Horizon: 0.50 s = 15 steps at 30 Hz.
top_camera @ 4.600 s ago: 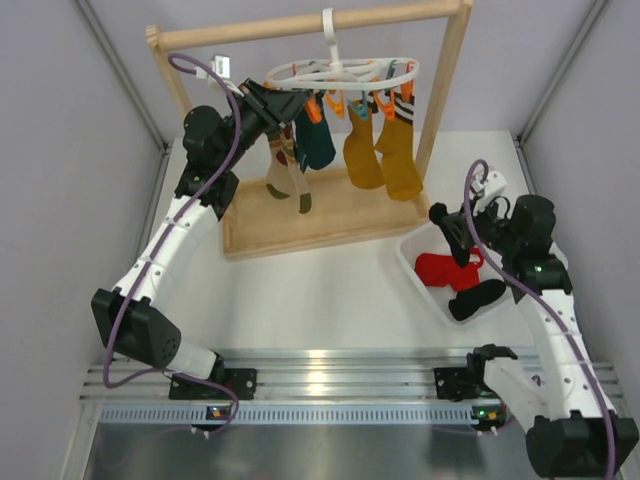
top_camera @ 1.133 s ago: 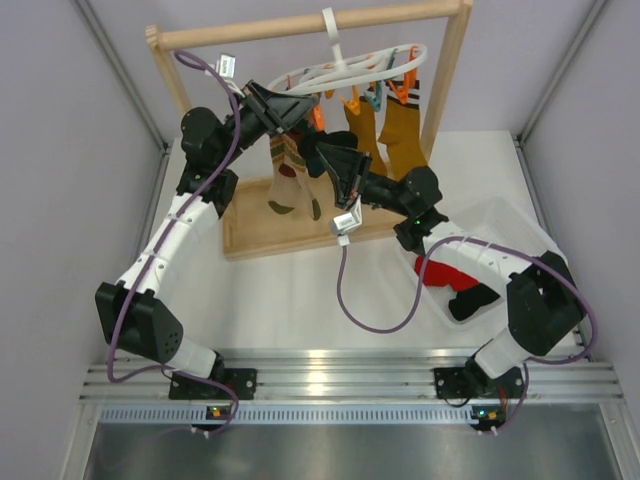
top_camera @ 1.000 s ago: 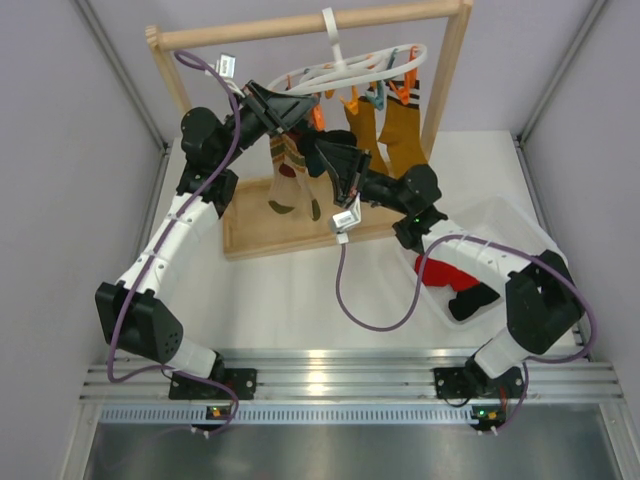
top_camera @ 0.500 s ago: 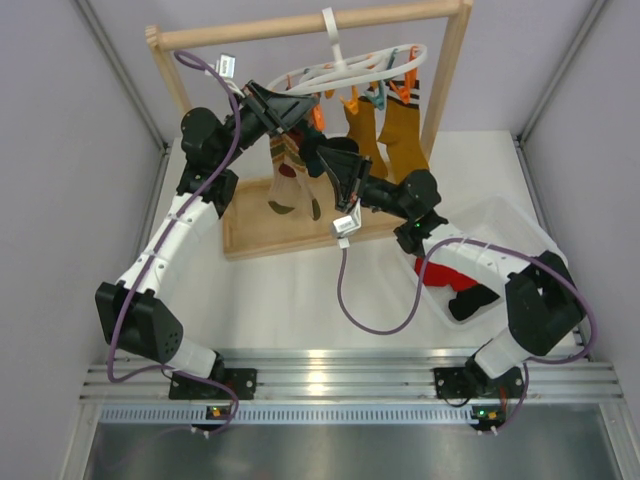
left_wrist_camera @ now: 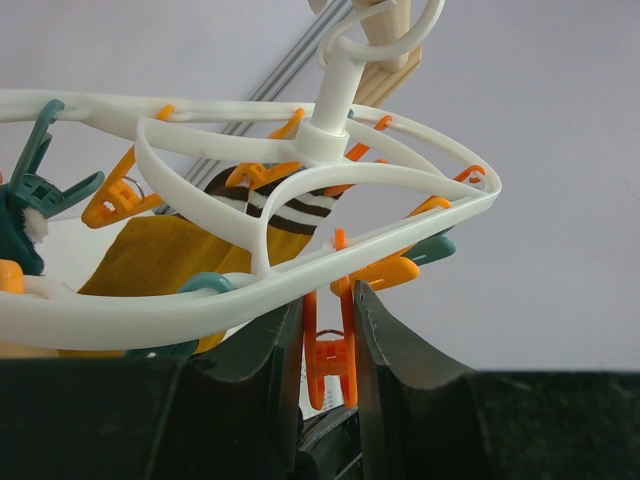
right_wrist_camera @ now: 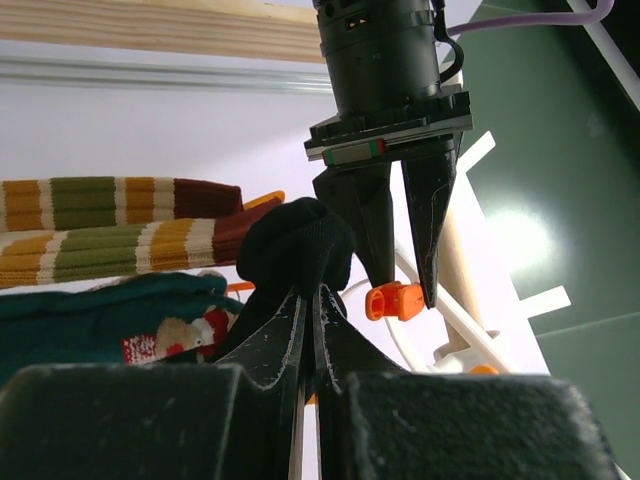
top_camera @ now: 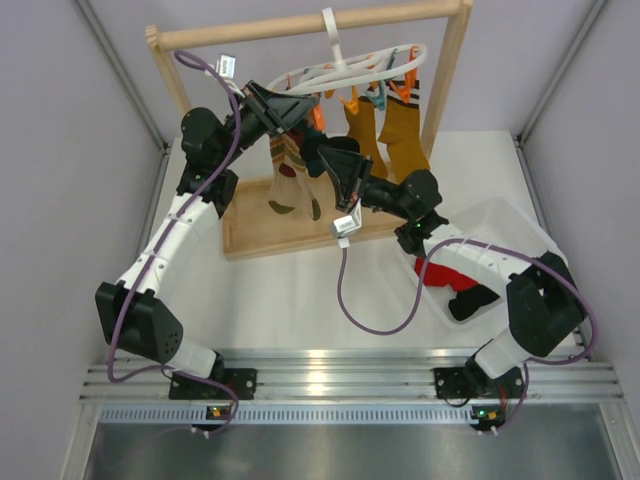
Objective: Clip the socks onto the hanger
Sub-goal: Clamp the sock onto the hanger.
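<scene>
- Under the hanger, hooked on the bar of the wooden rack: both arms meet at the ring's left rim.
- Left gripper: fingers pressed against either side of an orange clip that hangs below the ring.
- Right gripper: clamped on a bunched black sock, held just beside that clip.
- Red sock and second black sock: lying in the white bin, well apart from the hanger.

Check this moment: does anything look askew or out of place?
The hanger hangs tilted, its ring lower on the left arm's side, where the left gripper pinches an orange clip. That looks like deliberate holding, not a fault. The right gripper holds a bunched black sock just below.
</scene>
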Tool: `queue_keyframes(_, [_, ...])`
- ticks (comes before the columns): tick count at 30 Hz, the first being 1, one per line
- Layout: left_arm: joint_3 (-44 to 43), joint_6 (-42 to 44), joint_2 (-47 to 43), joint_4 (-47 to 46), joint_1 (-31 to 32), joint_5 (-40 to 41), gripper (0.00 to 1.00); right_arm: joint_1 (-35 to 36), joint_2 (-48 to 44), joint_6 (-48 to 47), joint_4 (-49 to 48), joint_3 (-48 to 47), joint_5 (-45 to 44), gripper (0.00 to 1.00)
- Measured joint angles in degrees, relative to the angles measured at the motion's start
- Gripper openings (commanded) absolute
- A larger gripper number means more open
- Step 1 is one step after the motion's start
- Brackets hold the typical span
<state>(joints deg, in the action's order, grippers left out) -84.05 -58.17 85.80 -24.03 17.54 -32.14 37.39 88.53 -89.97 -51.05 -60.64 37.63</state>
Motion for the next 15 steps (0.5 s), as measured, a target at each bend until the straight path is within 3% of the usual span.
queue_keyframes(15, [0.1,2.0,0.0,0.1,0.0,0.1,0.0,0.0,-0.3,-0.1,-0.1,-0.2,0.0,0.0])
